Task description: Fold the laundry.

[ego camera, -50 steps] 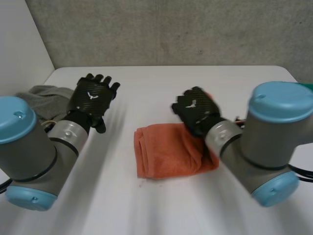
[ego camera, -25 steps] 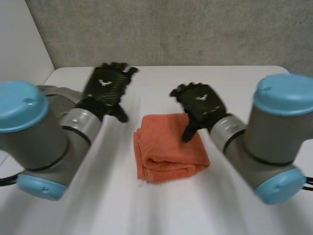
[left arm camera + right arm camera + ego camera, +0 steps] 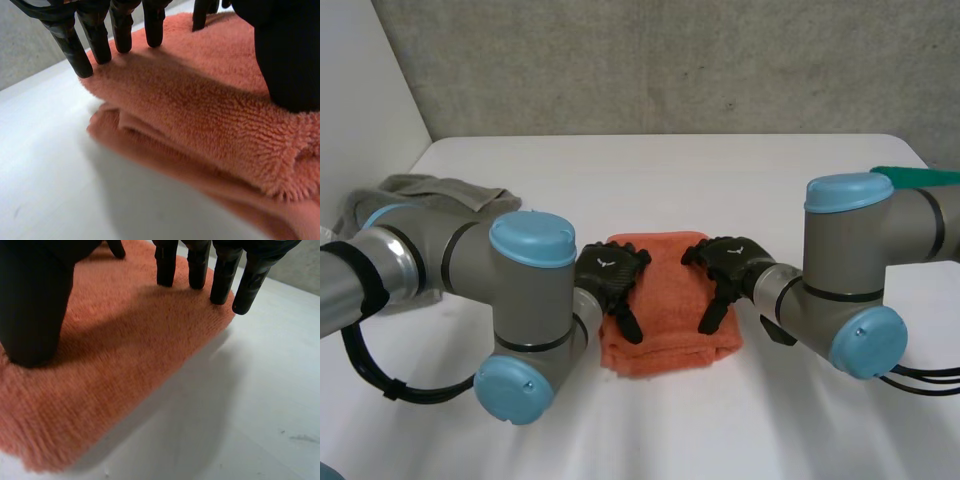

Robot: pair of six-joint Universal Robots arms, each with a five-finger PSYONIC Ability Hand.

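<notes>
A folded orange towel lies in the middle of the white table. My left hand rests on its left side, fingers straight and spread, tips pressing into the pile of the orange towel. My right hand lies on the right side of the towel in the same way, open, fingers reaching the far edge of the orange towel. Both thumbs press down on the cloth. Neither hand pinches it.
A grey garment lies crumpled at the table's left edge, behind my left arm. A green object sits at the right edge. A concrete wall closes off the back of the table.
Both hands have come down from above the table onto the towel, one on each side. The right hand opened. The towel is folded smaller and squarer than before.
</notes>
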